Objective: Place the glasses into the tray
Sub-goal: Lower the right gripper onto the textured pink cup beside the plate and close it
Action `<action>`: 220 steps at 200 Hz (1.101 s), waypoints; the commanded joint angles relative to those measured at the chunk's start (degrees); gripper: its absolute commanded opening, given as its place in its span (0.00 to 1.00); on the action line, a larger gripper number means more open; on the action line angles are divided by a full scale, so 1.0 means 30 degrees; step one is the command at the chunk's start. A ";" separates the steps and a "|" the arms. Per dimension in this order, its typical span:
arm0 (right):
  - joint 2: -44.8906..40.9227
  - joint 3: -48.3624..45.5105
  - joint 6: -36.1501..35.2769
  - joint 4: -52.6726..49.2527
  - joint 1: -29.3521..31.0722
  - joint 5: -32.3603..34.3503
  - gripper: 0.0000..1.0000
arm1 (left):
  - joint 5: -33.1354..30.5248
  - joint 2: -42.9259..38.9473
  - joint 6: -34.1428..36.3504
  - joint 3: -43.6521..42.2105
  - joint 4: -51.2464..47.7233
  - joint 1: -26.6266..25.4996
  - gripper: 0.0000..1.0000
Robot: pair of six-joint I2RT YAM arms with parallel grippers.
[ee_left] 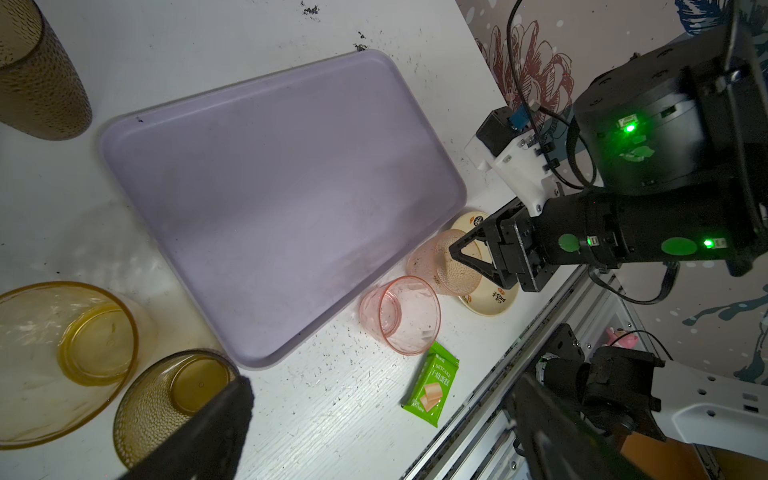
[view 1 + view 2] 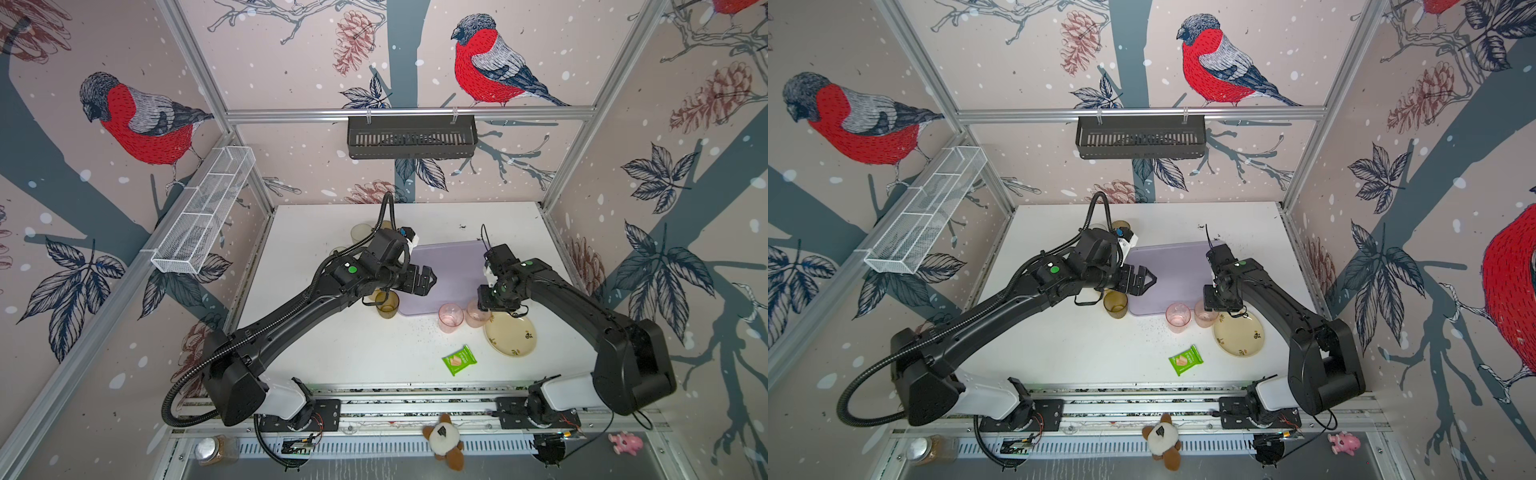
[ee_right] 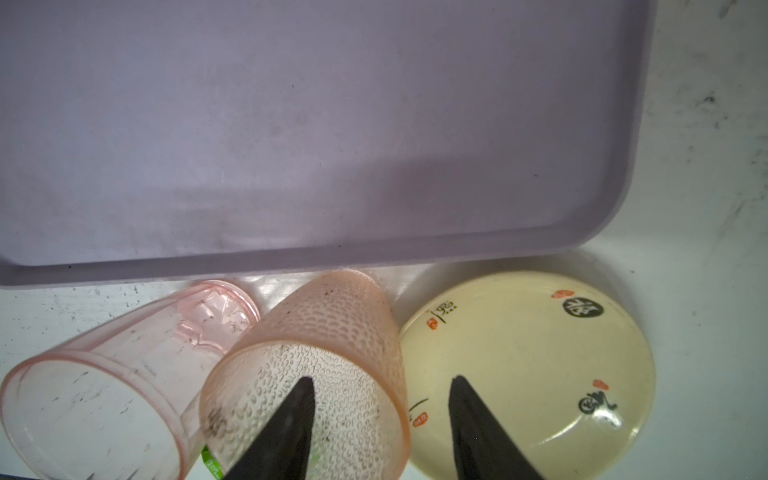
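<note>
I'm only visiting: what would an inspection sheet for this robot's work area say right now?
Surface: white table, speckled with dark crumbs.
Job's things: lilac tray empty; smooth pink tumbler, textured pink tumbler and brown tumbler on the table beside it; pale tumbler farther back.
Clutter: cream plate, green snack packet.
Grippers: left gripper open over the tray's left end; right gripper open, straddling the textured pink tumbler's rim.
Cables: black conduit loops off the left arm.
Surroundings: bird wallpaper, black basket, wire basket, plush toy.
</note>
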 commanded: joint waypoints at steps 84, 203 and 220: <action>0.0144 -0.0530 0.0754 0.0672 -0.0022 0.0643 0.37 | 0.0177 0.0075 0.0518 -0.0110 0.0866 -0.0047 0.98; 0.0367 -0.0917 0.0811 0.1236 0.0002 0.0585 0.24 | -0.0154 -0.0249 0.0574 -0.0440 0.0811 -0.0047 0.98; 0.0318 -0.0992 0.0887 0.1298 0.0014 0.0559 0.23 | -0.0160 -0.0305 0.0519 -0.0487 0.0859 -0.0047 0.98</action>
